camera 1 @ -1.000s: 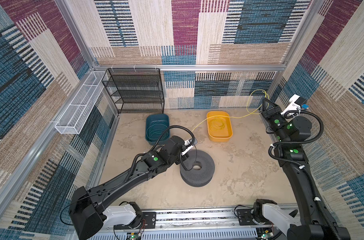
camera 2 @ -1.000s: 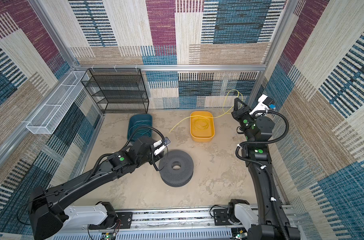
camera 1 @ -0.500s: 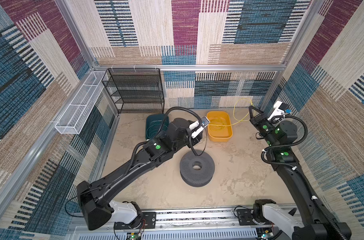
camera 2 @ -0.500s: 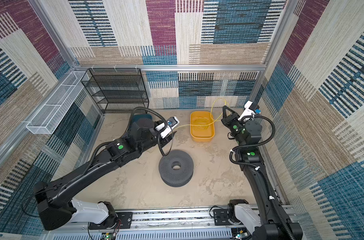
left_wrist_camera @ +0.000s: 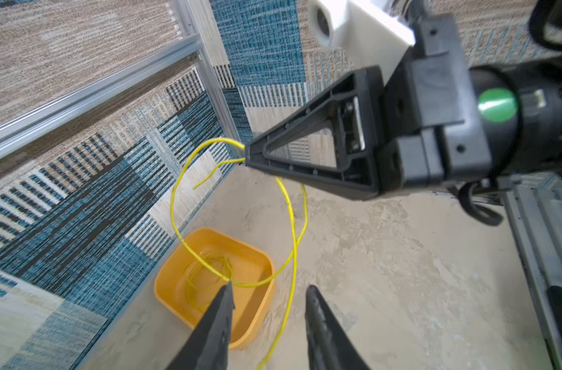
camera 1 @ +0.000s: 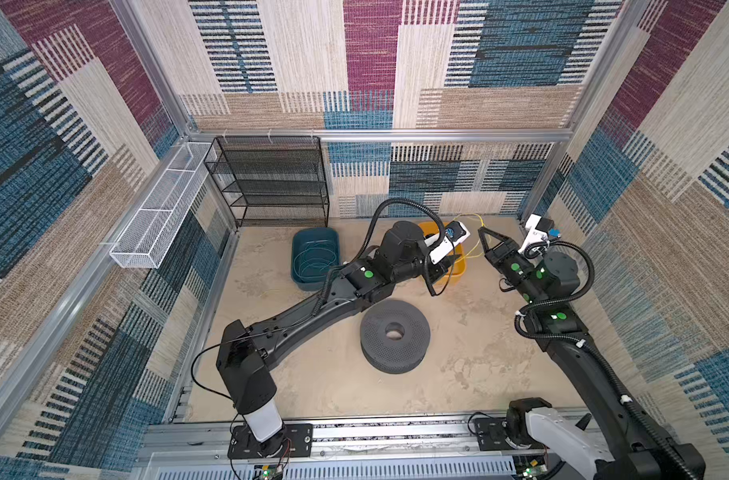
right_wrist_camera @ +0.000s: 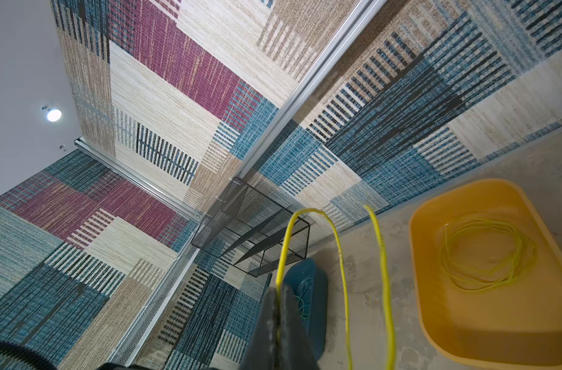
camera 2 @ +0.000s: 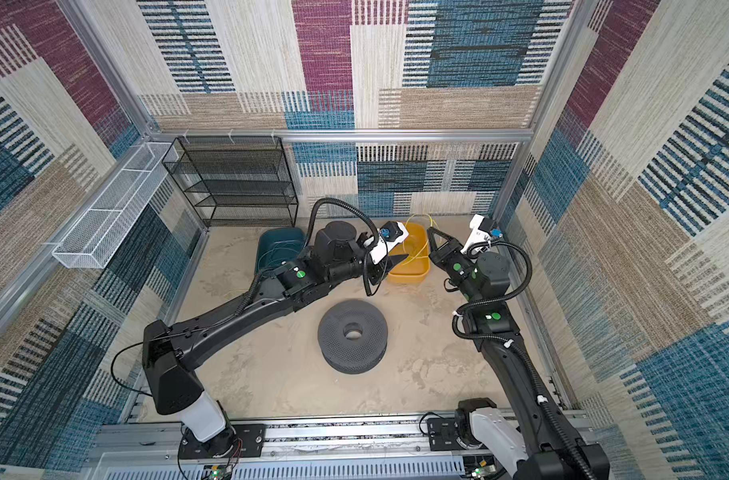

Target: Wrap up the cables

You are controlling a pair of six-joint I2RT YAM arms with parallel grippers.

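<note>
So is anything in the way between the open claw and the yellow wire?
Nothing visible. The left gripper is open, and the cable shows between its tips in the left wrist view with nothing in front of it. The right gripper holds the cable up.

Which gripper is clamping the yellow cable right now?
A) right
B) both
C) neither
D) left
A: the right gripper has its tips shut on the yellow cable, while the left gripper has its jaws apart, with a strand passing loose between them.
</note>
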